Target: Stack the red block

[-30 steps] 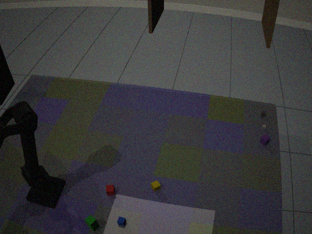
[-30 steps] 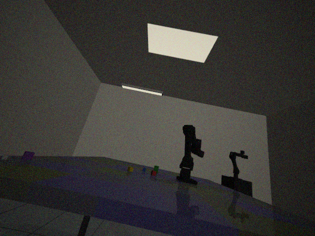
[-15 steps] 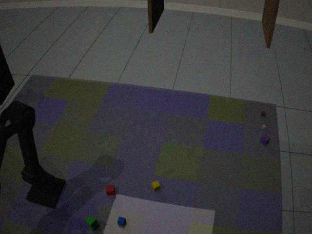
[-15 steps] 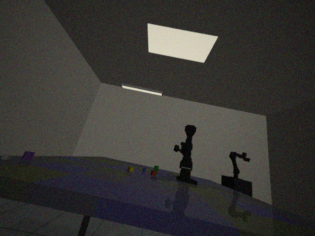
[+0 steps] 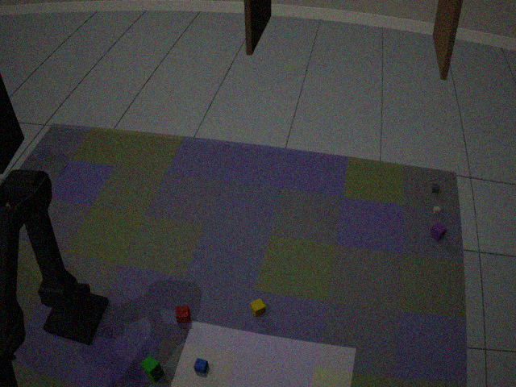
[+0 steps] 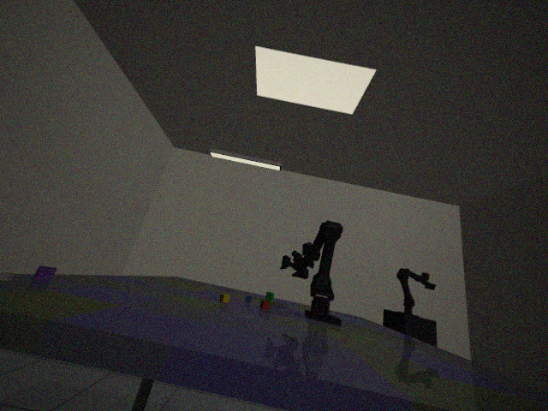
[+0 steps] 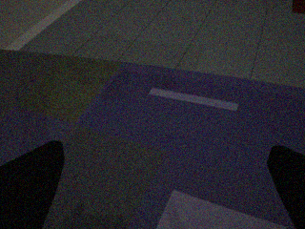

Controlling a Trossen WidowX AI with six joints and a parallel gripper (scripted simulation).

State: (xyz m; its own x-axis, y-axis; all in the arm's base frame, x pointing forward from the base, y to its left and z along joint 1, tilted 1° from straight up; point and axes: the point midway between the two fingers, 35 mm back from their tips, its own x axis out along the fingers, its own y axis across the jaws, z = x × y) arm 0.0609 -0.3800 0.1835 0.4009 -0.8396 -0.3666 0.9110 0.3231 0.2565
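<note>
Overhead, the released claw [image 6: 293, 264] is hovering well to the side of the red block [image 5: 181, 314] sitting on the dim patchwork counter [image 5: 258, 208].

The room is dim; a pale tiled floor [image 5: 258, 95] with dark grout lines runs to a light skirting strip; two brown wooden legs [image 5: 255, 25] stand at the far edge; grey walls [image 6: 247, 221] meet a dark ceiling holding a bright rectangular light panel [image 6: 312, 80].

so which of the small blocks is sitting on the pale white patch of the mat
The blue block, alone on the pale patch near the front edge. The green tower, red block and yellow block all sit on darker patches.
</note>
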